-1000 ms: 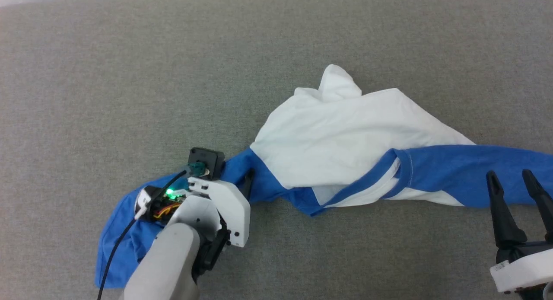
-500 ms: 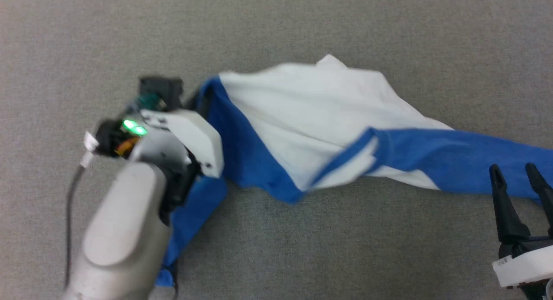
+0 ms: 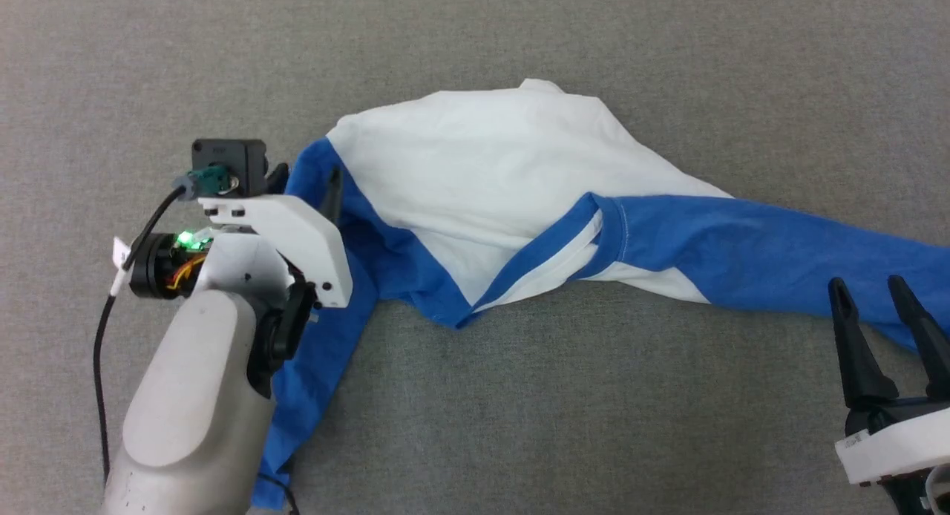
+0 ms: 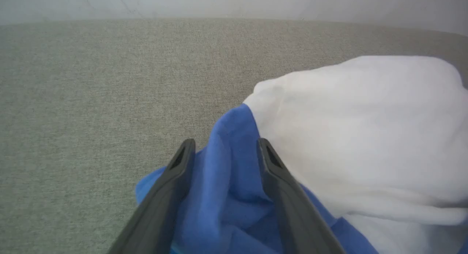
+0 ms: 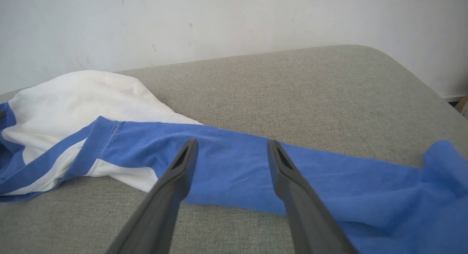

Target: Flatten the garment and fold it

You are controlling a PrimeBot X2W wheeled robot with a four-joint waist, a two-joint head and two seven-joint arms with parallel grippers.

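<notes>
The crumpled royal-blue and white cloth shirt (image 3: 475,166) sprawls from the lower left to the right edge on the grey fabric-covered worktop (image 3: 519,426). At centre left, the left gripper (image 3: 304,181) is spread, with a blue fold between its fingers. Its pale forearm (image 3: 185,396) hides the shirt's lower-left blue part. At lower right, the right gripper (image 3: 865,285) is spread wide by the blue sleeve.

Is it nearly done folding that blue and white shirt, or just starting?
Barely started. Done: the garment lies stretched out, yet bunched and twisted. In hand: the left gripper, fingers apart, straddles a blue edge. Left: flattening and every fold; the right gripper hovers open.
</notes>
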